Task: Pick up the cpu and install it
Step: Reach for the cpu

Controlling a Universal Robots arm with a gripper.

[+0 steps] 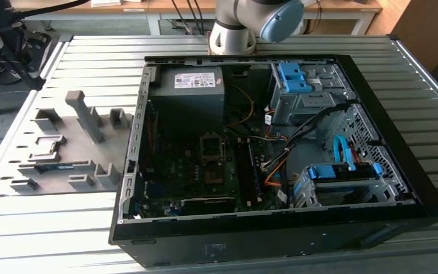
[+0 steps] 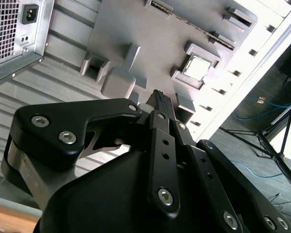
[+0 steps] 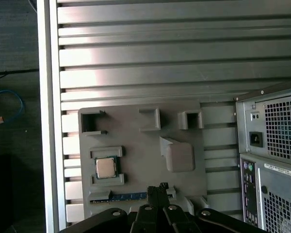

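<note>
Silvery cpu [image 3: 106, 168] sitting in its pocket on grey tray [image 3: 136, 133], tray side nearest desk [image 3: 136, 48] edge | gripper [image 3: 157, 188] hovering above tray by memory stick [image 3: 121, 197], pinched narrow, carrying nothing | progress: pickup and install both remaining

In the first wrist view the gripper [image 3: 157, 187] hides part of the memory stick [image 3: 119, 197], and the picture's edge cuts off the computer case [image 3: 274, 160]. In the exterior view the robot arm [image 1: 253, 23] is cut off at the top. The cpu and memory stick on the grey tray [image 1: 82, 154] are clear enough to name.
</note>
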